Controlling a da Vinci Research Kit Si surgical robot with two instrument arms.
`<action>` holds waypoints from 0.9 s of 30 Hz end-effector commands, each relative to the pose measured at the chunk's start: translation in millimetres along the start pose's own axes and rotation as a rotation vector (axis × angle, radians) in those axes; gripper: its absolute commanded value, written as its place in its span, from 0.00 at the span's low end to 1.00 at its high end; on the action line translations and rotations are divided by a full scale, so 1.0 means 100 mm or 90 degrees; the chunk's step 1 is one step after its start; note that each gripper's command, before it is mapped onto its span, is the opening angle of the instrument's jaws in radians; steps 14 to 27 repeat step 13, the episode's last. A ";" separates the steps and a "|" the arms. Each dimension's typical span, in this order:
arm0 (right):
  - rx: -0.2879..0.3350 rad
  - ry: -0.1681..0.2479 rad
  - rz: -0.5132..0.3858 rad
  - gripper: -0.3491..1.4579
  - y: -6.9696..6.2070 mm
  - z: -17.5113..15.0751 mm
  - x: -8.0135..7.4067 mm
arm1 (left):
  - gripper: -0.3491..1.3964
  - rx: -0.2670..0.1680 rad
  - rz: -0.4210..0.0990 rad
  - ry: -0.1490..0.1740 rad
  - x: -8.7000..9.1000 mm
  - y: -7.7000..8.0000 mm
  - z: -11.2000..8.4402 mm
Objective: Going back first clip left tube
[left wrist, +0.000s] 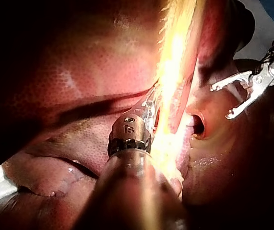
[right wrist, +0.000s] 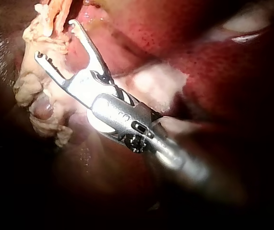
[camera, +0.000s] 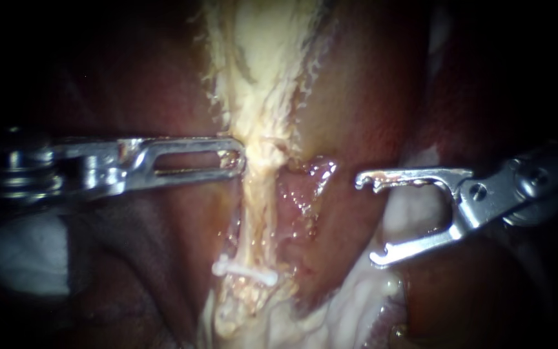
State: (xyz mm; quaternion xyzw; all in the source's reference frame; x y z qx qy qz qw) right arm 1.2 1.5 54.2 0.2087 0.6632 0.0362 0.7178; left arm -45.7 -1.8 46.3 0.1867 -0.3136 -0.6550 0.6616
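Note:
A pale, frayed tube (camera: 258,194) runs down the middle of the endoscope view. A white clip (camera: 247,271) lies across its lower part. My left instrument (camera: 237,159) comes in from the left, and its slotted jaws are shut on the tube's edge well above the clip. The left wrist view shows those jaws (left wrist: 148,109) buried in the same yellow strand (left wrist: 172,72). My right instrument (camera: 367,221) stands to the right of the tube with its jaws wide open and empty, clear of the clip. In the right wrist view the open jaws (right wrist: 54,39) sit beside the frayed tissue (right wrist: 31,91).
Dark red liver (camera: 130,84) surrounds the tube on both sides. A reddish strip of tissue (camera: 301,194) lies just right of the tube. Pale fatty tissue (camera: 337,313) fills the lower middle. A white patch (camera: 20,252) shows under the left shaft.

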 end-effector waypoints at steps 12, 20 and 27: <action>-0.006 0.008 0.001 0.52 0.003 0.001 0.003 | 0.00 0.002 0.000 0.002 -0.002 0.000 -0.003; -0.006 0.008 0.001 0.52 0.003 0.001 0.003 | 0.00 0.002 0.000 0.002 -0.002 0.000 -0.003; -0.006 0.008 0.001 0.52 0.003 0.001 0.003 | 0.00 0.002 0.000 0.002 -0.002 0.000 -0.003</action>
